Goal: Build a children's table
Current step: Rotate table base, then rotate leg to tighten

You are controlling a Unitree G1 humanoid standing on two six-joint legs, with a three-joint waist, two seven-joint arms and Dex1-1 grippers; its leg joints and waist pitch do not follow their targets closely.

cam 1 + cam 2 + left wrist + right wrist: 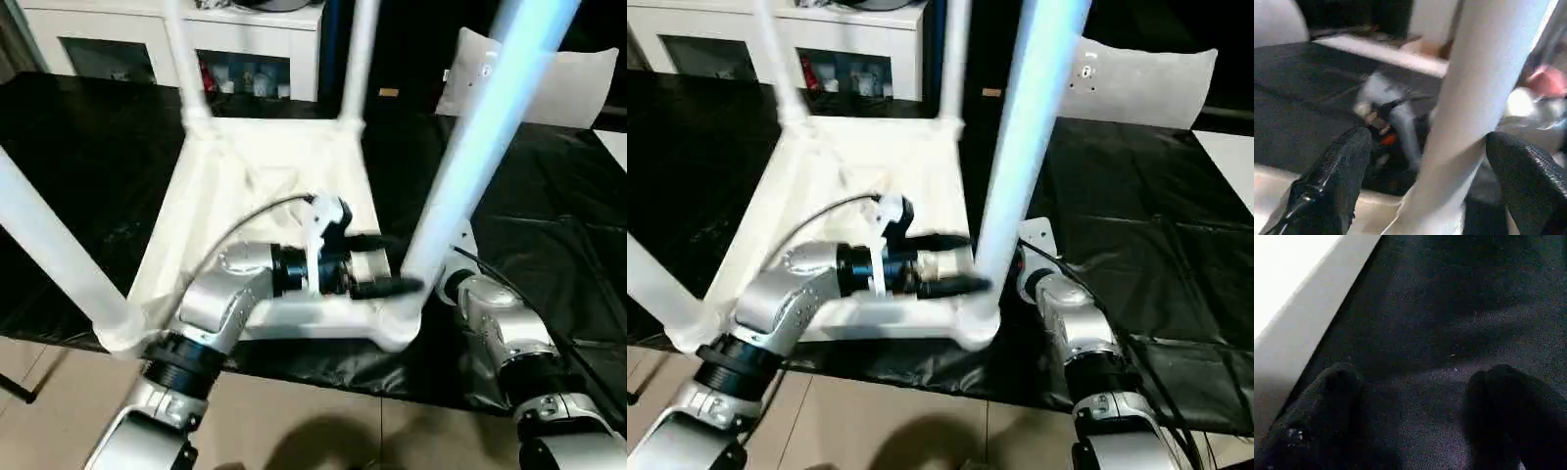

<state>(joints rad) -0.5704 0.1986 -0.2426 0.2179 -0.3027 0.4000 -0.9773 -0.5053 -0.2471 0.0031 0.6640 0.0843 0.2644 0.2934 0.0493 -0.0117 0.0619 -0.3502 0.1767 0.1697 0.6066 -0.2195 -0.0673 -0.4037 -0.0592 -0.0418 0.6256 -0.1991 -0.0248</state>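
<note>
L gripper (1425, 191) fingers spread wide either side of near-right leg (470, 166), no clear contact. R gripper (1415, 416) also agape, empty, over black cover (1459, 308) beside tabletop (265, 166), which lies upside down, 4 legs up in corner sockets.

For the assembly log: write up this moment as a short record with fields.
surface: black sheet covering the work table
tabletop: white tabletop lying underside up
legs: four white legs standing in the corner sockets
left gripper: left gripper, jaws open on either side of the near right leg, near its base
right gripper: right gripper, jaws open over the black sheet, holding nothing
background: white cabinet
</note>
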